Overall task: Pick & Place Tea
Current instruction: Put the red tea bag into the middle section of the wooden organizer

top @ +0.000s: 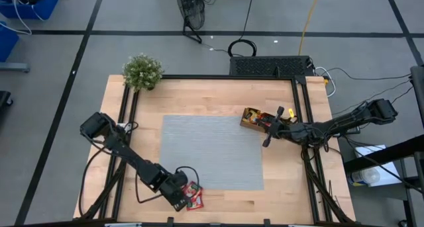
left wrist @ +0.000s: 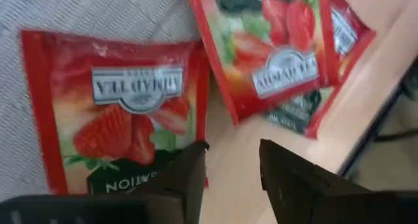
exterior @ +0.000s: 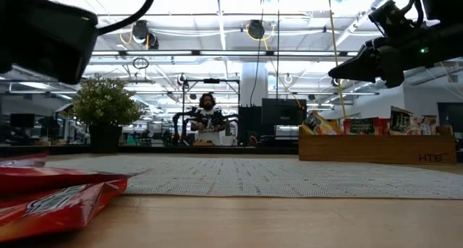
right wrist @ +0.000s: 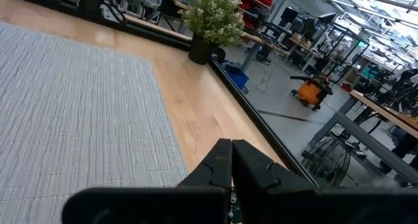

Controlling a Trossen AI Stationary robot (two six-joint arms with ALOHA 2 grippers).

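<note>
Pale wood planks make up your table, with a grey ribbed woven mat laid flat across its middle. Your red tea sachets lie at the table's near edge, just off the mat's near-left corner: flat, glossy foil squares printed with strawberries, and the left wrist view shows one sachet lying partly on the mat's weave and two or more others overlapping each other on the bare wood beside it. Your left gripper hangs directly over them, its two dark, blunt fingers standing a little apart with bare wood showing in the gap and nothing pinched between them; whether the tips touch a sachet you cannot tell. From the low view the same sachets show as crinkled red packets at the mat's edge. At the far right corner of the mat sits your brown wooden compartment tray, a low rectangular box with more sachets standing upright in it. Your right gripper is held above that tray, its fingers pressed together on nothing. Off the mat, a small bushy potted plant stands at the table's far-left corner.
</note>
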